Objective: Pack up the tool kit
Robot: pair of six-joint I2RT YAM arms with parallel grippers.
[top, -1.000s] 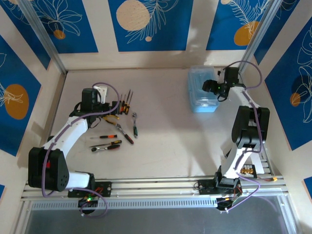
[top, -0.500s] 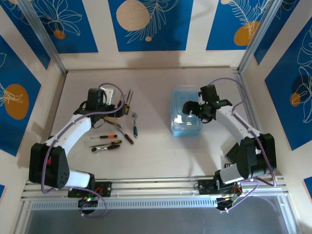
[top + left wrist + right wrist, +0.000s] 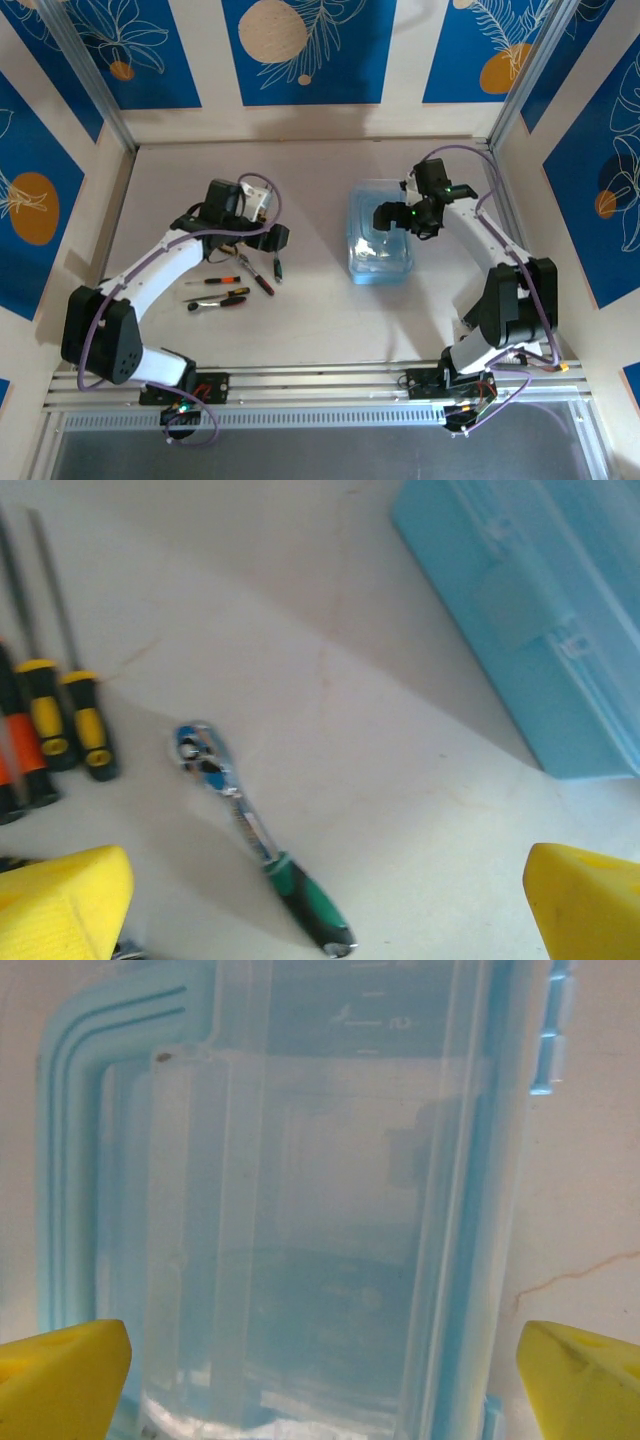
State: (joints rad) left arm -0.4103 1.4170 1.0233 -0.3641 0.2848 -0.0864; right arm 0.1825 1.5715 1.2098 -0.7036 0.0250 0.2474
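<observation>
Right claw point(image 3: 388, 215) (wide open) over case point(image 3: 378, 264)

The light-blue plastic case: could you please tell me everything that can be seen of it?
The translucent light-blue rectangular plastic case lies flat on the pale table, right of centre. Its clear ribbed lid looks shut, and small tabs run along one long side. The right pincer hangs open above its far end, yellow pads wide apart; whether they touch the case cannot be told.

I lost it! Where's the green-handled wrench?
In the left wrist view, the wrench lies on the table between the yellow-handled screwdrivers on the left and the blue case on the right.
</observation>
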